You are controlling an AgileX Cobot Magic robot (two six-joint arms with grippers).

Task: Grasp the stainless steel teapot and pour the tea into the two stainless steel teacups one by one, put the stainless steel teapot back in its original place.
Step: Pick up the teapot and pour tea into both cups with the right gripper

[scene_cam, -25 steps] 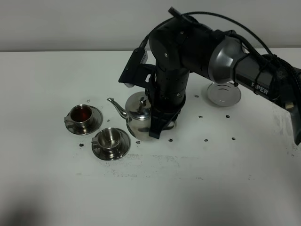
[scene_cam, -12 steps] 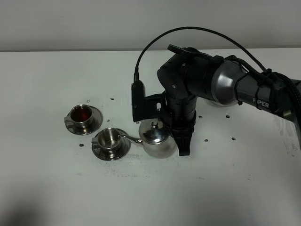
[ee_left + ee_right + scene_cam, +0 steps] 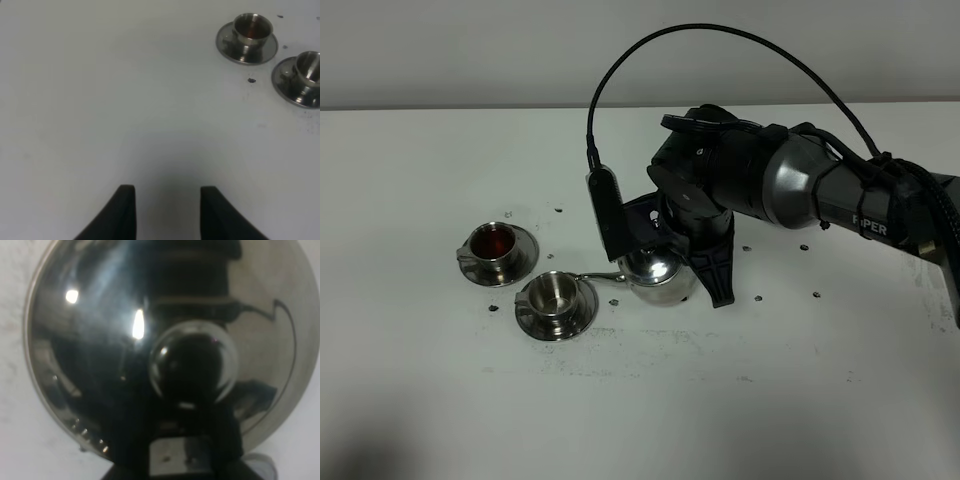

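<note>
My right gripper is shut on the stainless steel teapot and holds it tipped over, with its thin spout reaching to the rim of the near teacup. That cup's inside looks steel-coloured. The far teacup holds red tea. Both cups stand on saucers. The right wrist view is filled by the teapot's domed lid and knob. My left gripper is open and empty over bare table; both cups, the far one and the near one, show in its view. The ringed steel disc is hidden behind the right arm.
The white table has small dark specks around the cups and the pot. The right arm stretches in from the right edge, with a black cable looping above it.
The right arm has swung the teapot's spout toward the near cup and rolled its wrist. The pot has tipped and its spout has come to that cup's rim.
</note>
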